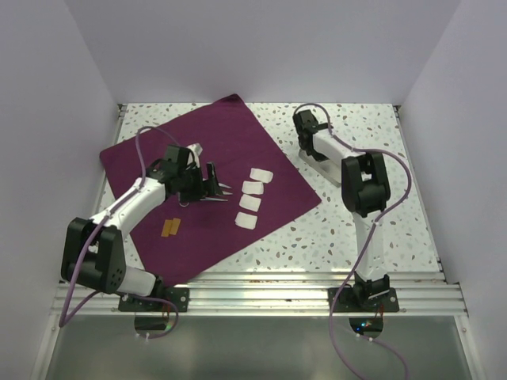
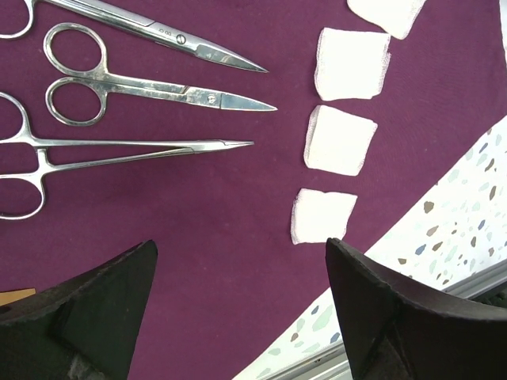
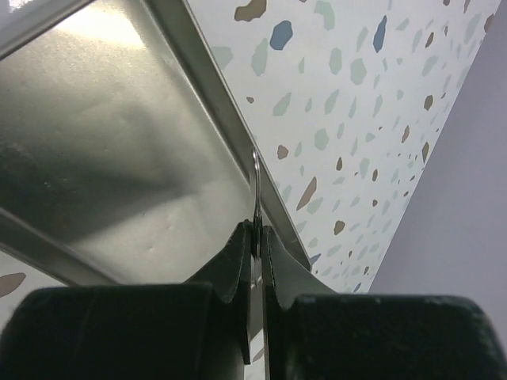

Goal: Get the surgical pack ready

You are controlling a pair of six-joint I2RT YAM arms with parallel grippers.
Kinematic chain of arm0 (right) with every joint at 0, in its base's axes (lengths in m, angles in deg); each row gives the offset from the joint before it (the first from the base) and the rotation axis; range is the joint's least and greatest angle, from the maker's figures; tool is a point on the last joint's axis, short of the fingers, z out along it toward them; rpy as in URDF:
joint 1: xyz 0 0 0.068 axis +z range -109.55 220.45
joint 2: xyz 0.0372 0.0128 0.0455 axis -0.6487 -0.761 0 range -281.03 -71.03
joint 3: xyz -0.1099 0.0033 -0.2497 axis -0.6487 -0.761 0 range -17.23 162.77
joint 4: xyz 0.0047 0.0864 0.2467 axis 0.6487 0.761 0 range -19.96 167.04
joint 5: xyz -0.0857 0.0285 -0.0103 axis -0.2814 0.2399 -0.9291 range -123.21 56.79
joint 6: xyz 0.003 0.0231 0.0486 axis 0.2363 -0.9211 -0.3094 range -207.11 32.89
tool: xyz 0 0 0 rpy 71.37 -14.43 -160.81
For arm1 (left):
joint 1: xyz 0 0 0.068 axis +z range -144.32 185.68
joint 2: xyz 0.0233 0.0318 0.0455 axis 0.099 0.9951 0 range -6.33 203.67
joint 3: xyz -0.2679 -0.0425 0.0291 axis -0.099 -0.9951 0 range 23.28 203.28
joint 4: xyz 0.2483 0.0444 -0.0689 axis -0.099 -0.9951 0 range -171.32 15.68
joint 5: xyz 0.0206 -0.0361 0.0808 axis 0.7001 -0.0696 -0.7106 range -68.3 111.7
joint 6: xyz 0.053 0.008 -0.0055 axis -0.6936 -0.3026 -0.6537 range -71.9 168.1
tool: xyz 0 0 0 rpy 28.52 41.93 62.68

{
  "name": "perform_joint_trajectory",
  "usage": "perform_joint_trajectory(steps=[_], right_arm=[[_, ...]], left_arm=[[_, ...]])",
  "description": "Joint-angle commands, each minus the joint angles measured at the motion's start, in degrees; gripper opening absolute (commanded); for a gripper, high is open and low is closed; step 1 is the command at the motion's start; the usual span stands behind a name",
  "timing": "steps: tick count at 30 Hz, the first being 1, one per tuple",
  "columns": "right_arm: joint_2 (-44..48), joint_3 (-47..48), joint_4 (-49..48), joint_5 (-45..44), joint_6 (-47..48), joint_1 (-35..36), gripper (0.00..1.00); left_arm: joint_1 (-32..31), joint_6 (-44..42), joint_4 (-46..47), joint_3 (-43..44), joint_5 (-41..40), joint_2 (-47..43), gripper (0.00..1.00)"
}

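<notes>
Atop the surgical pack (image 1: 238, 134): four pads (image 1: 249, 203), three instruments (image 2: 135, 87); left end effector (image 2: 242, 245) open, right (image 3: 257, 233) gripping thin metal instrument over tray (image 3: 119, 142).

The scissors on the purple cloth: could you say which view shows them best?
Left wrist: the scissors lie whole and close. From the top only tips peek beside the left gripper; right wrist misses them.

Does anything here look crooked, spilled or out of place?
Only the purple cloth: it lies turned diagonally to the table, its near corner reaching the front rail. The four gauze pads sit in a neat column and the instruments lie side by side. Nothing looks spilled or damaged.
</notes>
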Motion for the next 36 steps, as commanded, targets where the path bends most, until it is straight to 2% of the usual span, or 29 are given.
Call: perform_joint_trajectory(steps=[1,10,13,16,17,20,22,24,26,28,30,34,36], right_arm=[[2.36,-0.04,-1.6,0.61,-0.18,0.04,0.0],[0.78,1.28,1.13,7.82,-1.76,0.13,0.08],[-0.01,2.94,2.88,8.79,-3.16,0.13,0.14],[-0.37,4.0,4.2,9.58,-4.57,0.13,0.29],[-0.28,4.18,4.56,9.84,-5.09,0.13,0.39],[0.77,5.58,6.67,10.8,-7.82,0.13,0.46],[2.52,6.37,7.36,10.46,-9.49,0.13,0.55],[3.06,9.17,10.34,9.14,-12.54,0.13,0.56],[3.59,16.28,18.77,10.54,-17.81,0.21,0.54],[5.16,19.81,25.09,19.31,-24.68,0.82,0.53],[10.42,18.08,25.65,26.5,-27.85,2.4,0.53],[20.01,8.34,23.73,28.39,-28.04,10.47,0.53],[24.83,4.72,23.72,28.82,-28.91,12.42,0.53]], left_arm=[[0.46,-0.83,-0.36,0.41,-1.16,-2.24,0.91],[1.51,4.18,-4.3,4.53,0.06,2.59,0.97],[2.03,6.46,-5.28,5.68,0.86,4.09,0.97],[2.82,9.18,-5.19,5.68,1.91,4.44,0.97],[2.91,9.89,-5.54,5.59,2.35,4.53,0.97],[3.18,12.52,-5.8,5.24,3.05,5.14,0.95],[3.18,14.9,-6.16,4.54,3.05,5.41,0.93],[3.27,17.61,-6.42,4.1,2.53,5.58,0.9],[3.36,19.55,-6.59,3.83,1.92,5.93,0.88],[3.44,22.63,-7.03,4.1,0.77,6.63,0.86],[3.62,26.22,-8.52,4.8,-1.06,7.16,0.82],[3.79,31.86,-11.52,6.73,-5.11,9.54,0.81],[3.79,34.84,-13.88,9.0,-8.1,11.29,0.76]])
